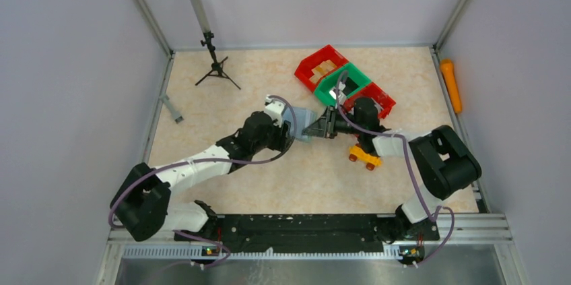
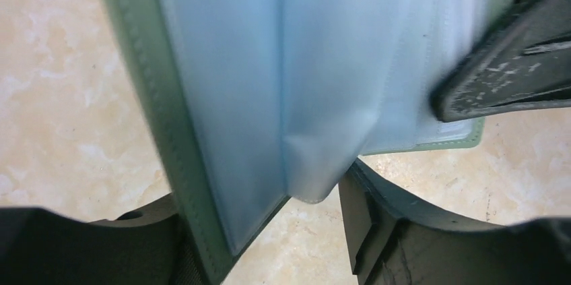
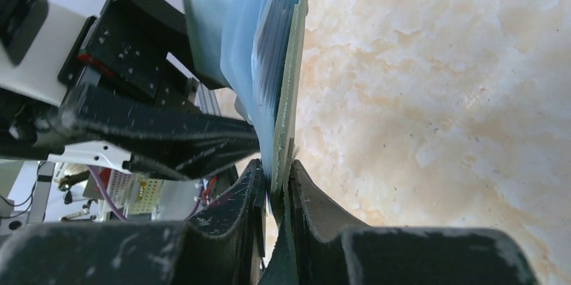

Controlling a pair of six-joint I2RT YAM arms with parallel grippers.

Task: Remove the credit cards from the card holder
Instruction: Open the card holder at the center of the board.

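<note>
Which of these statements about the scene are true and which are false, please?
1. The right gripper is shut on an edge of the thin grey-green square card holder. True.
2. The card holder lies closed and flat on the table. False: it is open, showing its pale blue clear sleeves, and it is on edge between the right gripper and the left gripper.
3. The small yellow toy car sits inside the green plastic bin. False: it stands on the marbled table, outside the bins and near the right arm.
4. The red plastic bin and the green plastic bin sit together, farther back than the grippers. True.
</note>
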